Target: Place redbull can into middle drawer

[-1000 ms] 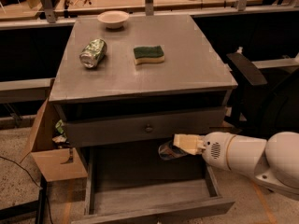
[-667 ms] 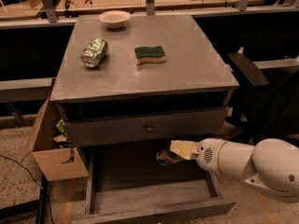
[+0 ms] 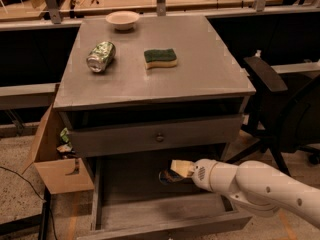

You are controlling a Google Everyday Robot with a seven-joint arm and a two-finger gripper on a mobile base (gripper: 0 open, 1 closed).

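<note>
The middle drawer (image 3: 150,214) is pulled open under the grey cabinet, wide and shallow with a flat grey bottom. My gripper (image 3: 174,173) reaches in from the right on a white arm and hangs over the back right of the drawer. It is shut on the redbull can (image 3: 166,176), a slim dark silver can that lies on its side in the fingers, mostly hidden by them.
On the cabinet top (image 3: 210,79) lie a green-and-white can (image 3: 100,56) on its side, a green sponge (image 3: 160,58) and a white bowl (image 3: 122,19). A knobbed drawer front (image 3: 159,137) sits above. A cardboard box (image 3: 57,159) stands at left, a black chair (image 3: 285,114) at right.
The arm has slid left and lower, carrying the can further in over the open drawer.
</note>
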